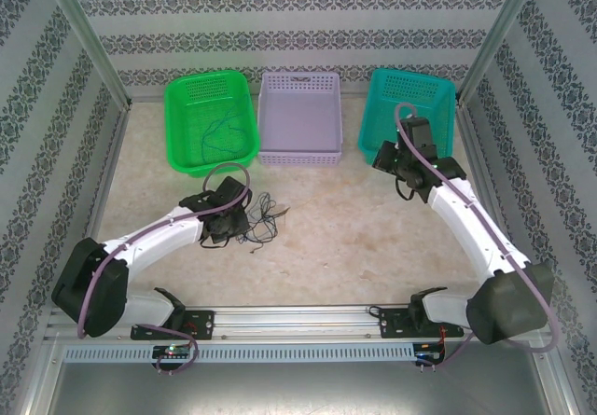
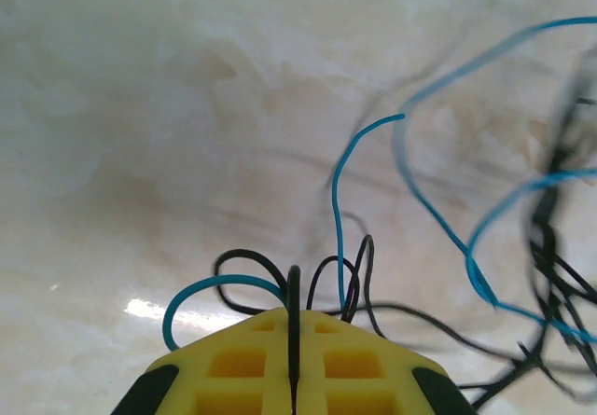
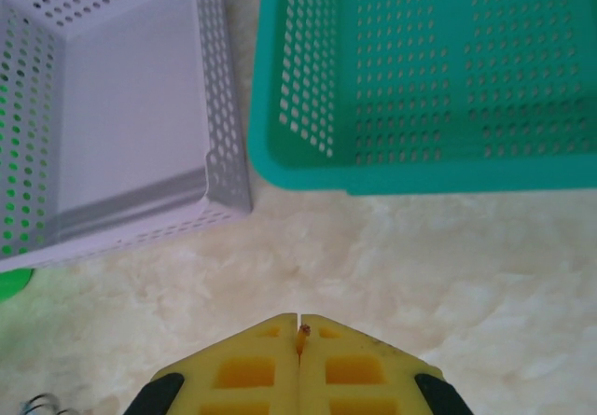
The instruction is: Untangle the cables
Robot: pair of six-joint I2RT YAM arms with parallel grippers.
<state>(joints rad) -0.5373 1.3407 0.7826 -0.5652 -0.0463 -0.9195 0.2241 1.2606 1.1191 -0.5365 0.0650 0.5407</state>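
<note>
Left gripper (image 2: 294, 316) clamped on black strand (image 2: 294, 283), front-left of lilac basket (image 1: 298, 117), likely to draw it free | right gripper (image 3: 299, 327) clenched, in motion off basket's front-right corner | cables (image 1: 261, 217) tangled before basket's front-left corner.

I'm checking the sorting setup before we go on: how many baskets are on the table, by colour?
Green basket: 1
Lavender basket: 1
Teal basket: 1
Total: 3
</note>
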